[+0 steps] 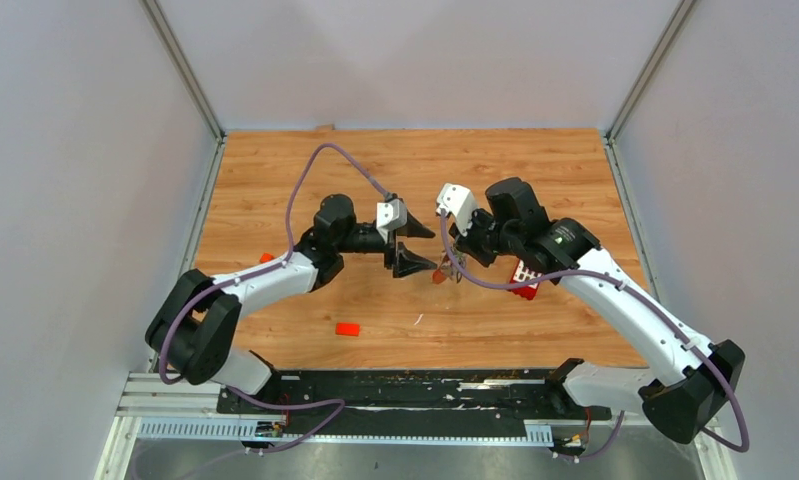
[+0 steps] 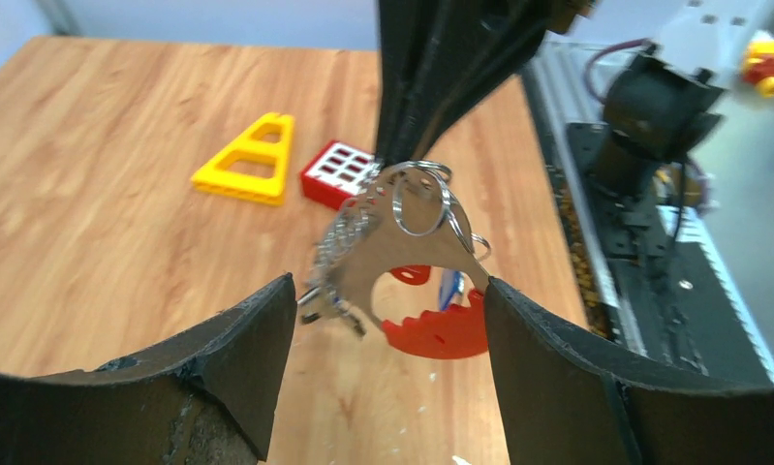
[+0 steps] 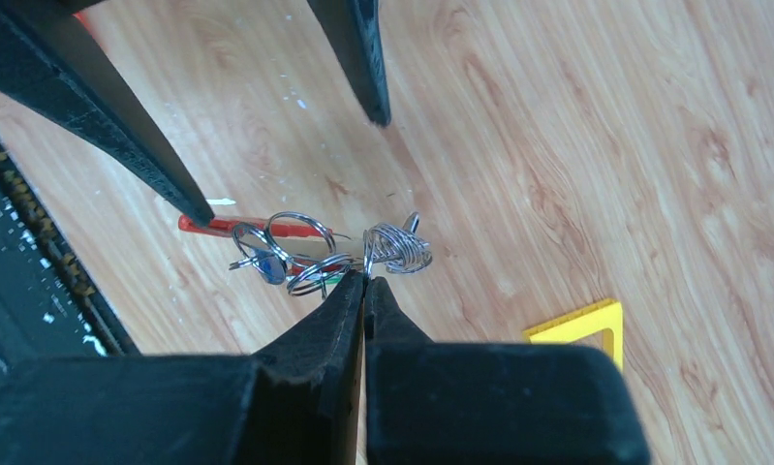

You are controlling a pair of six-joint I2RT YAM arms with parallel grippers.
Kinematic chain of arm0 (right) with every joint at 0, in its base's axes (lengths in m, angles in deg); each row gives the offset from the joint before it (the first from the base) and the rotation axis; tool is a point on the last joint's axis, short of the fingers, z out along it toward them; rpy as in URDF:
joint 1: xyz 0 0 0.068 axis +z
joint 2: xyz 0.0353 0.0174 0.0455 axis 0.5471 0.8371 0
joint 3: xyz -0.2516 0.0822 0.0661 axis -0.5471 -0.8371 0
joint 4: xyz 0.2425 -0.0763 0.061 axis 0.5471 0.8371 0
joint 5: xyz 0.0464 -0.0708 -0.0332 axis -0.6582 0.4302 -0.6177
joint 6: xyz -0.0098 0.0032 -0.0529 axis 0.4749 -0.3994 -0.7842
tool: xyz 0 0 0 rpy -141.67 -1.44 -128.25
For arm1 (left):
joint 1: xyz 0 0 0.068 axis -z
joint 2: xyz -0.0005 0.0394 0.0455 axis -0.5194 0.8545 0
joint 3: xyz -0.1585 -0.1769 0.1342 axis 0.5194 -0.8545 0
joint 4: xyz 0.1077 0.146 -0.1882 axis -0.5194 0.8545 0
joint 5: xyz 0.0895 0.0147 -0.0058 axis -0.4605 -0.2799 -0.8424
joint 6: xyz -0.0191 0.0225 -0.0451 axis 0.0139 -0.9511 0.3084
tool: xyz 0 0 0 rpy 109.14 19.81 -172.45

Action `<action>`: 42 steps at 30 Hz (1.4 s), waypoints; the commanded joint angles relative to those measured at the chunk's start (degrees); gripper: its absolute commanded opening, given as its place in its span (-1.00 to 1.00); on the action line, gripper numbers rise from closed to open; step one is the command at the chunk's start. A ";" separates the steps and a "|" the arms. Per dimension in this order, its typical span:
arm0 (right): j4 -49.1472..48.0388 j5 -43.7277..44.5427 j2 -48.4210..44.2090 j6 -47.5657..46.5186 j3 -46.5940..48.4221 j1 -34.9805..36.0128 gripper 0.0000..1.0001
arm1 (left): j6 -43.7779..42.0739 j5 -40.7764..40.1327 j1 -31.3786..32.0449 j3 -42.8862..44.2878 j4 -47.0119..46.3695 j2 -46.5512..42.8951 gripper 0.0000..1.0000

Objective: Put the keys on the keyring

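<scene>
**Keyring (image 2: 378,266) hangs from the right tool (image 3: 365,281), with the left tool (image 2: 387,286) spread beside it**

The keyring is a small bunch made of a grey metal plate, wire split rings (image 2: 419,199) and a red curved strap (image 2: 441,334). It hangs clear of the wooden counter (image 2: 92,194), beside the red studded toy brick (image 2: 339,174) and above its level. The right tool is pressed together on the metal at the top of the bunch. The left tool is on the far side of the bunch from the brick, with its jaws wide apart and gripping nothing.

The bunch looks light. Its individual pieces are stiff, but they are loosely linked, so it would probably swing and twist if nudged. The thin polished wire is likely slippery. The flat grey plate or the red strap seems the surest place to take hold, and a single ring the least sure.

The long axis runs downward from the pinch, ending in the strap, whose crescent opens upward. The keys (image 3: 266,266) show only as a blue tag and a hint of green among the rings. They are too small to tell whether they are threaded on.
</scene>
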 commanded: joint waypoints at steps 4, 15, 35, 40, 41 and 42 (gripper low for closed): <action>-6.38 8.00 1.86 6.74 2.04 -0.55 -1.00 | -11.27 -11.84 0.63 6.32 21.88 -3.68 0.55; -8.55 5.94 3.88 12.32 2.64 -2.92 -1.00 | -9.19 -14.29 4.24 6.85 21.39 -2.49 0.57; -11.02 -6.90 5.55 20.49 1.02 -8.53 -1.00 | -5.61 -20.19 5.41 15.09 19.53 7.47 0.61; -11.27 -7.58 5.89 21.31 0.84 -8.98 -1.00 | -3.72 -20.86 5.80 16.14 18.65 8.77 0.61; -11.36 -7.74 5.98 21.42 0.84 -9.04 -1.00 | -2.02 -21.17 5.85 16.20 18.30 8.87 0.62; -11.44 -8.03 6.04 21.58 0.84 -9.11 -1.00 | -1.00 -21.38 5.93 16.07 17.68 9.01 0.62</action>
